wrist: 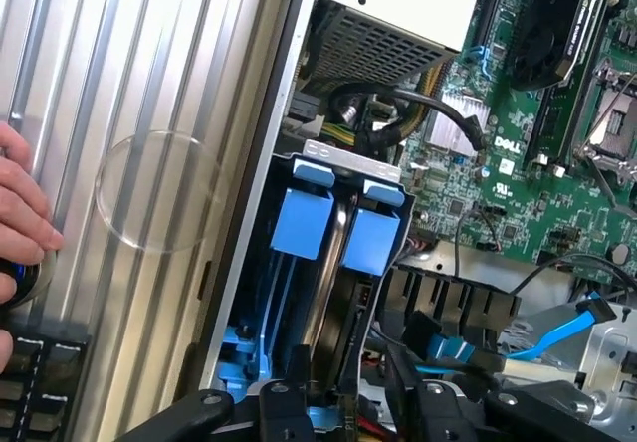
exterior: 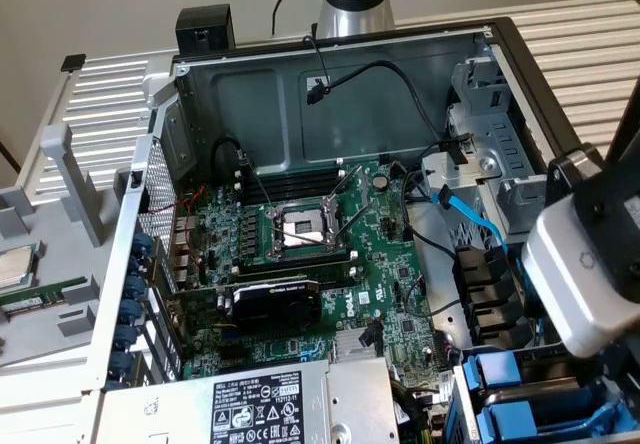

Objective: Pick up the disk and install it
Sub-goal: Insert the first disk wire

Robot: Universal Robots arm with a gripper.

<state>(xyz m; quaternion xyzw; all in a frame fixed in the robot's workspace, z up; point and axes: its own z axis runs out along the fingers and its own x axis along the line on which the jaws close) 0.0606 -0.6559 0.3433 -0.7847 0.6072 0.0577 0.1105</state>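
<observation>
We see the disk (wrist: 335, 263) edge-on, grey metal between blue carrier tabs, standing in the drive bay (wrist: 350, 155) with the chassis wall (wrist: 261, 213) just beside. The claw (wrist: 343, 402) is over its end; we cannot tell its grip.

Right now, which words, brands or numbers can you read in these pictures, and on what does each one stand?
"DELL": white print on the motherboard.
Power supply label: several lines of print and symbols, too small to read.
Small white stickers on the motherboard: too small to read.
Nothing else is readable.
</observation>
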